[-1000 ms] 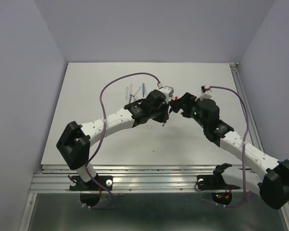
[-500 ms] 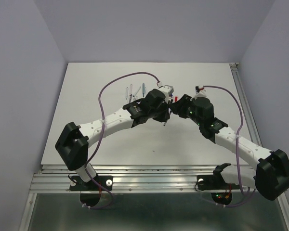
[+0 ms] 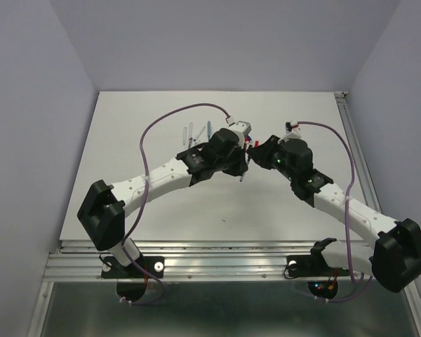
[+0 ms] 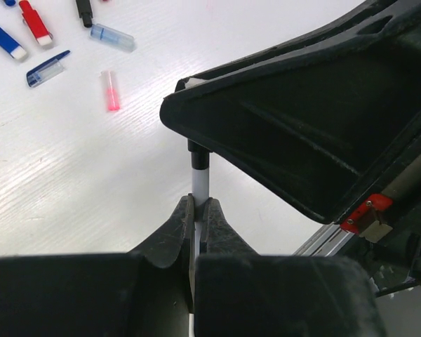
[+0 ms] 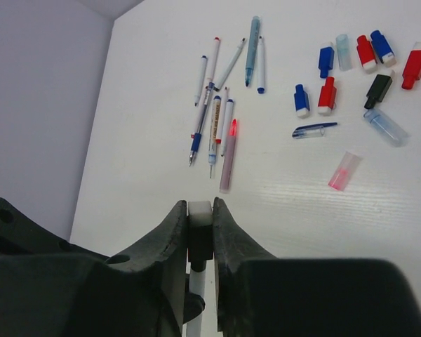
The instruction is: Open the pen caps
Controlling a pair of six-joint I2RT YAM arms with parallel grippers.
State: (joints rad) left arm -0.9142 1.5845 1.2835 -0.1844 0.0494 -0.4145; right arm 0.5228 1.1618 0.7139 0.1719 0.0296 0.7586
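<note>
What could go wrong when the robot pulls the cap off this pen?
The right fingers pinch the small pen cap at their tips, so it could slip free. The left fingers hold only a thin pen barrel; it might slide or tilt instead of the cap coming off.

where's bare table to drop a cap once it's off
Free: the near strip of table along the front rail, and the stretch left of the loose pens up to the wall. Crowded: the pen caps right of those pens, and the middle, where left hand and right hand grip one pen.
</note>
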